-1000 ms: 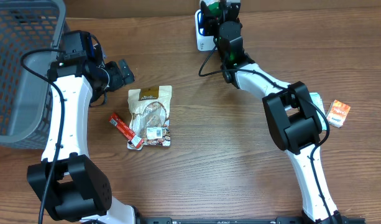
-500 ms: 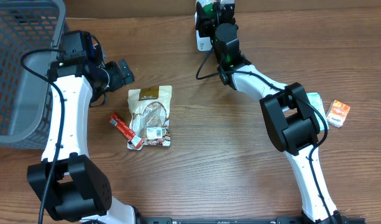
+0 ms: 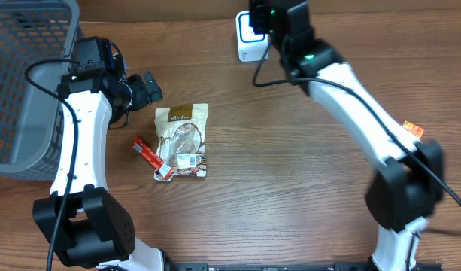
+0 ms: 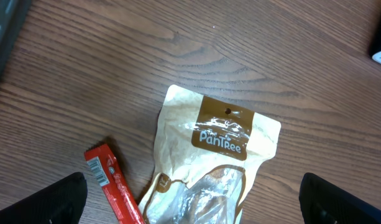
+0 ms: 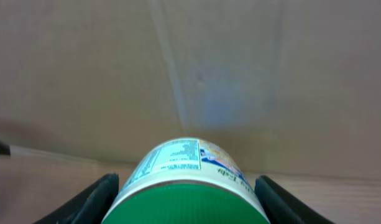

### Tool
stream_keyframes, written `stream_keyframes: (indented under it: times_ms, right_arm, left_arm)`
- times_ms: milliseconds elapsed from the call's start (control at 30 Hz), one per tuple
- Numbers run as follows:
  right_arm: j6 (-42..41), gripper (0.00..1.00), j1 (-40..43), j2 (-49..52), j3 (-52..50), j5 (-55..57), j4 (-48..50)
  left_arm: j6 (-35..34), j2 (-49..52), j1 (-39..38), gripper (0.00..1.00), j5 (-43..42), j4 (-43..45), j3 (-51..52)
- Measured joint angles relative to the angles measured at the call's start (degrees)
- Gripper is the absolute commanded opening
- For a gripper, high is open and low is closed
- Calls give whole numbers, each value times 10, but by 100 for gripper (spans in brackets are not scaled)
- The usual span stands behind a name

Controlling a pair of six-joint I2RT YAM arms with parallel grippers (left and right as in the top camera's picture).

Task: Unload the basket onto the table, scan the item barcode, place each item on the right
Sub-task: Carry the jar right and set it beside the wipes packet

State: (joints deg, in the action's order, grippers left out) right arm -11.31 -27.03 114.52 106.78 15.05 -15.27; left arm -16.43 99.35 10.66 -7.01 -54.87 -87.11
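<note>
The right gripper (image 5: 187,202), fingers partway apart, clasps a green-lidded tub (image 5: 189,171) beside the white scanner (image 3: 247,41) at the table's far edge, probably to carry it away from the scanner. The left gripper (image 3: 149,88) hangs wide open and empty near a snack pouch (image 4: 218,137).

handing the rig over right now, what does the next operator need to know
Left tool: open, empty, above the PanTree pouch.
Right tool: closed on a white tub with a green lid, held up by the white scanner at the table's far edge.
Red snack stick lies beside the pouch; grey basket far left.
Done: tub is lifted and has been at the scanner.
Left: no barcode shows in the wrist view; likely carry the tub to the right side of the table and set it down. A completed scan cannot be confirmed.
</note>
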Motion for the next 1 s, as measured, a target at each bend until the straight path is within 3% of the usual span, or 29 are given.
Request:
stream_keyframes:
  times_ms: [133, 300, 433, 633, 1000]
  right_arm:
    - [-5, 4, 9, -63, 7, 0, -188]
    - [-11, 4, 32, -69, 2, -1, -418]
    - [-24, 4, 49, -69, -24, -2, -516]
    - [-32, 4, 87, -69, -110, -6, -536]
    - [-35, 4, 157, -69, -283, -22, -445]
  left_arm:
    - [0, 0, 0, 100, 0, 0, 0]
    - [0, 0, 0, 100, 0, 0, 0]
    - [0, 0, 0, 100, 0, 0, 0]
    - [0, 0, 0, 100, 0, 0, 0]
    - [0, 0, 0, 100, 0, 0, 0]
